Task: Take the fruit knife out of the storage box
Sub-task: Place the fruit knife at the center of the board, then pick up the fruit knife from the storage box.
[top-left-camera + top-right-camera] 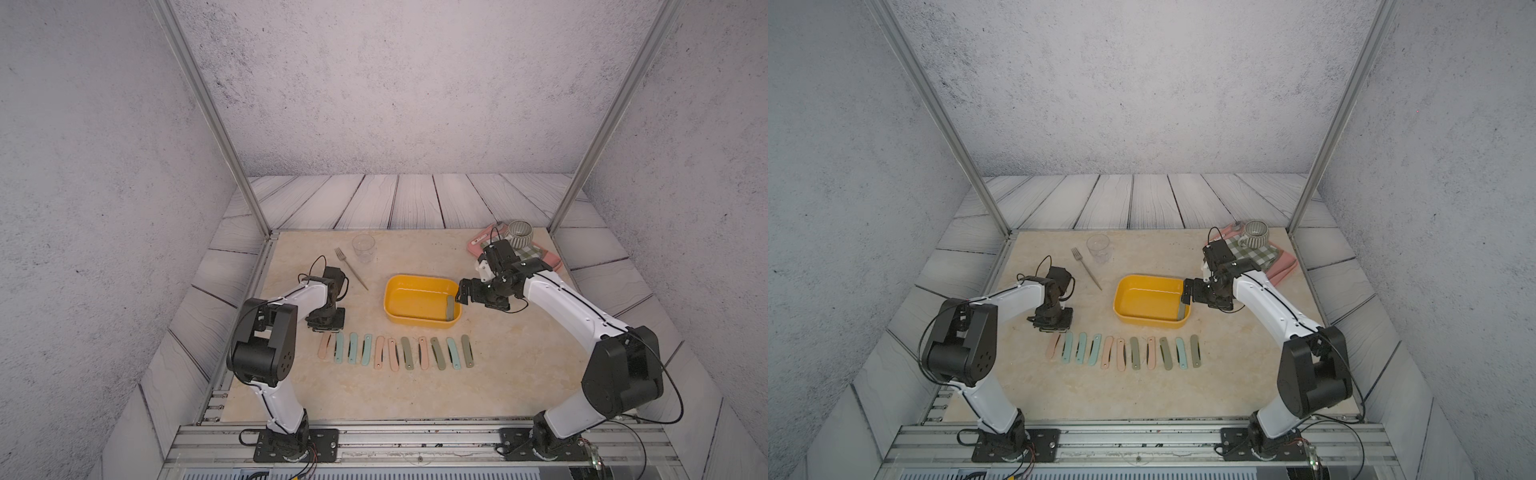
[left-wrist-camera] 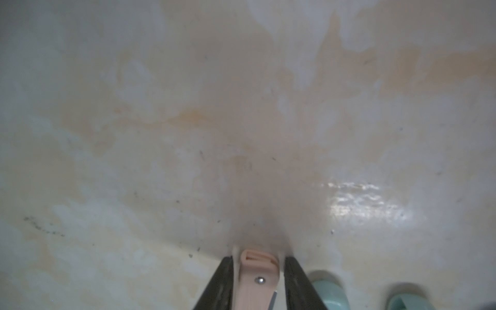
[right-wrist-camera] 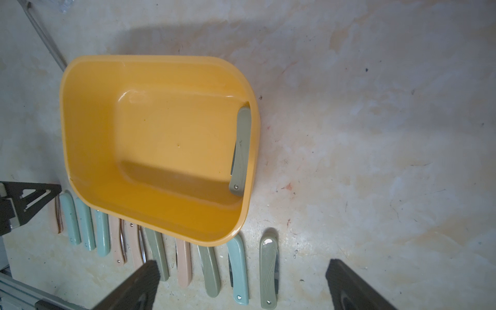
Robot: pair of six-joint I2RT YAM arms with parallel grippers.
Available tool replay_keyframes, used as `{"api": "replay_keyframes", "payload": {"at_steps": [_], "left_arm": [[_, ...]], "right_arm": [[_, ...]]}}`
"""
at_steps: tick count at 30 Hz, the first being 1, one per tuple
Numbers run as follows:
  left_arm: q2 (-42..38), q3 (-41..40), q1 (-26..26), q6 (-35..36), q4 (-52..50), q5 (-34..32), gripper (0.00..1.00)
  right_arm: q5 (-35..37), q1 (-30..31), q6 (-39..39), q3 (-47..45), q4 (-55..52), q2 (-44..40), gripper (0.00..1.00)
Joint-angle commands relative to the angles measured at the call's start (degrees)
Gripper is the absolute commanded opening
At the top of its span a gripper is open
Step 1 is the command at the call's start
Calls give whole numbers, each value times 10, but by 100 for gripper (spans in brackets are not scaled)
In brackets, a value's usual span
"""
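left fingers [image 2: 222,281]: narrowly parted astride the end of a pink folded knife [image 2: 257,279] lying on the table [image 2: 241,134]; a thin gap seems to show each side, though this close view is blurred.
right gripper [image 1: 461,293]: jaws wide apart, holding nothing, above the right end of the storage box [image 1: 415,276].
fruit knife [image 3: 241,150]: olive, folded, inside the storage box, along its right end wall.
row of knives [image 1: 392,353]: eleven, folded, side by side just in front of the box; the pink one is leftmost.
far side: fork [image 1: 351,268], clear cup [image 1: 363,248].
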Motion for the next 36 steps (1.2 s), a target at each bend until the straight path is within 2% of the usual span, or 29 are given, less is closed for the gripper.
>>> {"api": "replay_keyframes", "payload": {"at_steps": [1,5,9,15,20,24,25,36], "left_arm": [[-16,-2,5,-7,-3,-2,37],[-52,2,5,-18,12,2,41],[-100,4,5,-33,38,5,53],[-163,22,4,-55,54,58,61],[-215,24,-1,-76,66,101,67],[-251,22,-10,-93,66,120,70],[-258,20,-12,-96,66,124,70],[-318,5,-33,-108,58,144,75]], "right_arm": [[6,5,-2,21,-8,8,99],[11,9,-2,34,-12,13,99],[21,20,-6,53,-18,22,99],[29,48,-17,98,-39,63,100],[42,80,-19,140,-52,111,84],[68,99,-10,178,-63,158,66],[74,103,-6,188,-66,170,64],[150,114,72,276,-98,306,80]]}}
